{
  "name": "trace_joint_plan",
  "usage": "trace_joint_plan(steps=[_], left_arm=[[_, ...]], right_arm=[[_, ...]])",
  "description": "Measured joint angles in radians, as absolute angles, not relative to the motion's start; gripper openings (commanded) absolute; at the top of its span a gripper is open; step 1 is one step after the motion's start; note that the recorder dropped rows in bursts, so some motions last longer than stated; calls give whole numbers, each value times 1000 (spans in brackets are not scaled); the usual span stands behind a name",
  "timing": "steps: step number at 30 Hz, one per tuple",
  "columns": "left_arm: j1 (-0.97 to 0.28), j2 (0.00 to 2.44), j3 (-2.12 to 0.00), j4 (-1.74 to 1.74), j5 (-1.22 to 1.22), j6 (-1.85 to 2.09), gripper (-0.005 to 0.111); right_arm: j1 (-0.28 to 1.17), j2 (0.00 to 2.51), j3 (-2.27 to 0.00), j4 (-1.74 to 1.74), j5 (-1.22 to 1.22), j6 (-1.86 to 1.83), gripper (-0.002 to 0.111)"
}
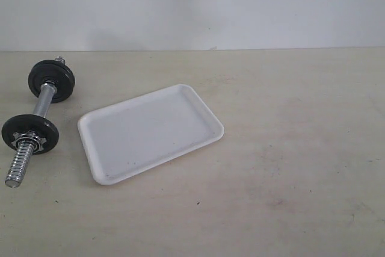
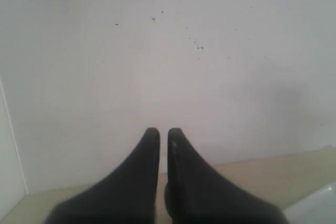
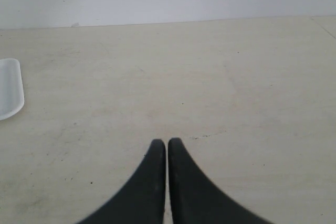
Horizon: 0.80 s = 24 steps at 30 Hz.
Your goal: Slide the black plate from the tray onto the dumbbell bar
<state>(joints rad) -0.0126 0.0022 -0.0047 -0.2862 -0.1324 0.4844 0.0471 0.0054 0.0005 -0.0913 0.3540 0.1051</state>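
Dumbbell bar point(image 1: 43, 102) lies far left on the counter point(image 1: 289, 167). Black plate point(image 1: 51, 80) is on its far end; the collared disc point(image 1: 30, 135) is on the near end. Tray point(image 1: 150, 130) is just right of the bar, nothing on it. Left end effector point(image 2: 163, 132) is pressed together and empty, right end effector point(image 3: 167, 142) likewise, above bare counter. Slide looks done. Best move: hold both arms off the bar and confirm the plate is fully seated.

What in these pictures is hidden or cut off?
Exterior view: far end of the short chrome dumbbell bar mostly hidden behind the far matte-black iron disc.
Left wrist view: the flat white plastic tray is blurred, cut off at a corner.
Right wrist view: tray clipped by an edge; bar unseen.
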Motion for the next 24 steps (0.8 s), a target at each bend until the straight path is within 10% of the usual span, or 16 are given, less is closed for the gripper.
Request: trace_joint_plan(steps=[8, 24], left_arm=[[11, 2, -3, 235, 193, -275, 5], [11, 2, -3, 78, 306, -79, 5]], right_arm=[[47, 5, 1, -91, 354, 105, 0], [47, 5, 1, -91, 354, 105, 0]])
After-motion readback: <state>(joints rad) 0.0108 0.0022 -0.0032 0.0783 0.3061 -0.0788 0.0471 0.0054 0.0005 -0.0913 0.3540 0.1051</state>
